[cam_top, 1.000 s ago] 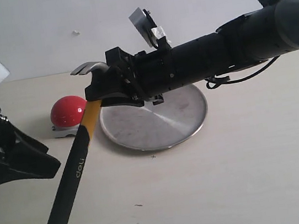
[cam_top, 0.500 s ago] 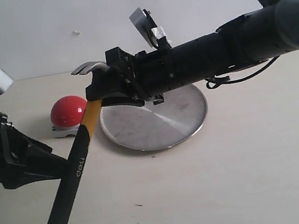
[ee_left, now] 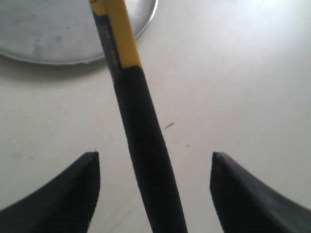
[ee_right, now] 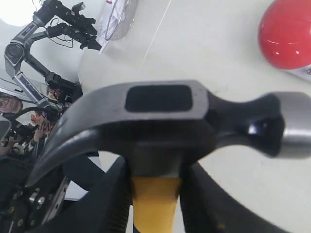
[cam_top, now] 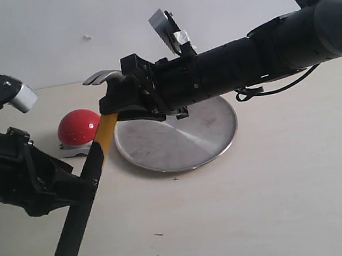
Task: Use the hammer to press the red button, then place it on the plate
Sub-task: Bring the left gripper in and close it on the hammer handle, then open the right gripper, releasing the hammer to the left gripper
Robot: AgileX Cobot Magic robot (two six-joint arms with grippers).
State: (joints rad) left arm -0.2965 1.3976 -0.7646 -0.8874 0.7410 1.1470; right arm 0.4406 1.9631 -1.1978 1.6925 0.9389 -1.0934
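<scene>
My right gripper [cam_top: 115, 104] reaches across the plate and is shut on the hammer [cam_top: 82, 201] just below its dark head [ee_right: 160, 116], holding it in the air with the yellow-tipped handle slanting down to the front left. The red button [cam_top: 77, 127] sits on its grey base left of the silver plate [cam_top: 178, 136], close under the hammer head; the button's dome [ee_right: 286, 34] shows beside the head. My left gripper [ee_left: 153, 167] is open with the black handle grip [ee_left: 146, 160] between its fingers [ee_left: 73, 189], not touching either. It meets the handle at mid-length [cam_top: 80, 185].
The plate's rim [ee_left: 73, 60] shows beyond the handle in the left wrist view. The pale tabletop [cam_top: 282, 195] spreads to the front and right. A plain wall [cam_top: 80, 26] stands behind.
My left gripper has moved right and slightly down until its open fingers straddle the hammer handle. The right arm and the hammer have stayed still.
</scene>
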